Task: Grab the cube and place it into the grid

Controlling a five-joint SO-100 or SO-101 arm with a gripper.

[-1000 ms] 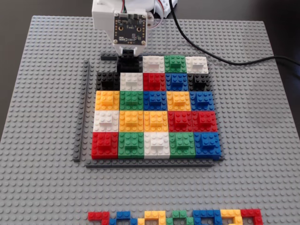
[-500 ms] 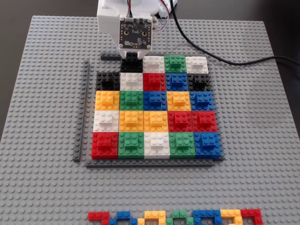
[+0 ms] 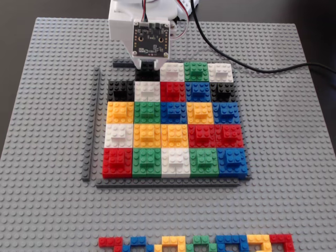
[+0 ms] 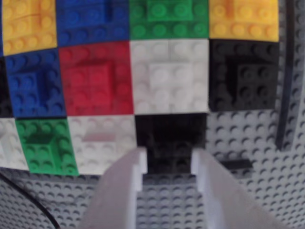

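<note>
My claw grips the cube in the grid slot beside the white block; I'd press it flush, then release.

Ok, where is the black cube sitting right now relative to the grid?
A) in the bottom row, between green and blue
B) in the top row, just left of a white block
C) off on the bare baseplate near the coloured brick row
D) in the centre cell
B. In the fixed view the cube sits in the grid's top row, directly left of a white block, under the gripper; the wrist view shows it between the fingers.
</note>
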